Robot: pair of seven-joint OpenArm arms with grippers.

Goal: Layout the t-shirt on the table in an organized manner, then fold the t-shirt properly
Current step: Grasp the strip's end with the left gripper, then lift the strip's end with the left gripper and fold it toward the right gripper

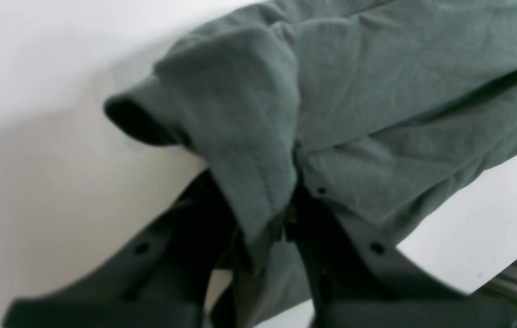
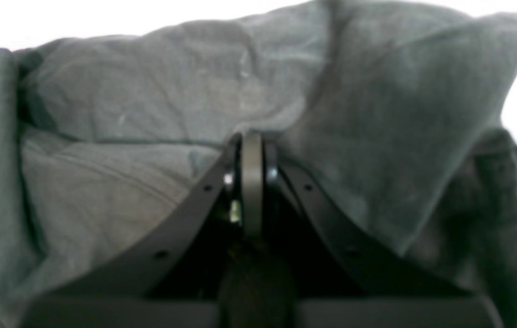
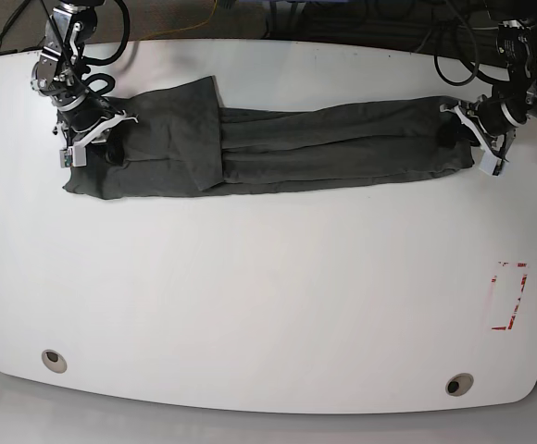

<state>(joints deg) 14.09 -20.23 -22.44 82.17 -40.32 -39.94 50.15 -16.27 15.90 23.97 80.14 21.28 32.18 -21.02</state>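
The t-shirt [image 3: 278, 143], dark charcoal soft fabric, lies stretched in a long wrinkled band across the far part of the white glossy table [image 3: 250, 296], one end folded over itself in a broad flap. The left gripper [image 1: 286, 218] sits at one end of the band, jaws pressed together on a rolled fold of cloth. The right gripper [image 2: 251, 150] sits at the opposite end, jaws pressed together, pinching a thin edge of cloth, with fabric bunched around it. A red tape rectangle [image 3: 509, 296] lies well apart, near the table's edge.

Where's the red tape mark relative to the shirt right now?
In the base view, the red tape mark sits on the table at lower right, well clear of the t-shirt stretched across the far side.
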